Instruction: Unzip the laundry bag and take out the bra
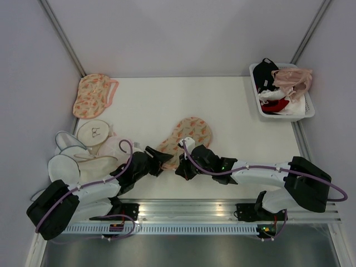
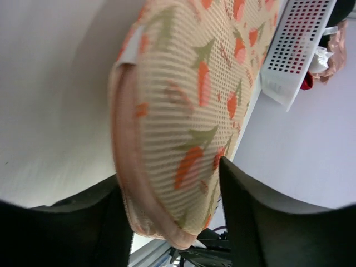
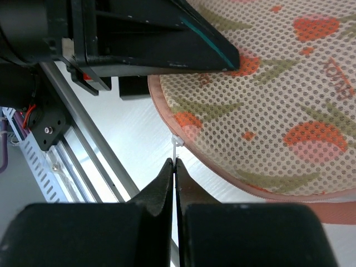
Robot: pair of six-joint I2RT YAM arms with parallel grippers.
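The laundry bag (image 1: 188, 136), peach mesh with a red-green floral print and pink zip trim, lies flat at the table's middle. My left gripper (image 1: 162, 158) is closing on its near-left end; in the left wrist view the bag (image 2: 189, 100) fills the gap between my left gripper's (image 2: 171, 172) black fingers. My right gripper (image 1: 181, 167) is at the bag's near edge. In the right wrist view my right gripper (image 3: 174, 162) is shut on the small white zip pull (image 3: 176, 146) at the bag's (image 3: 278, 100) pink rim. The bra is hidden.
A second floral pouch (image 1: 93, 94) lies at the back left. Several white round mesh bags (image 1: 72, 150) are piled at the left beside my left arm. A white basket (image 1: 309, 111) with black, pink and red garments stands at the back right. The metal rail (image 1: 183, 208) runs along the near edge.
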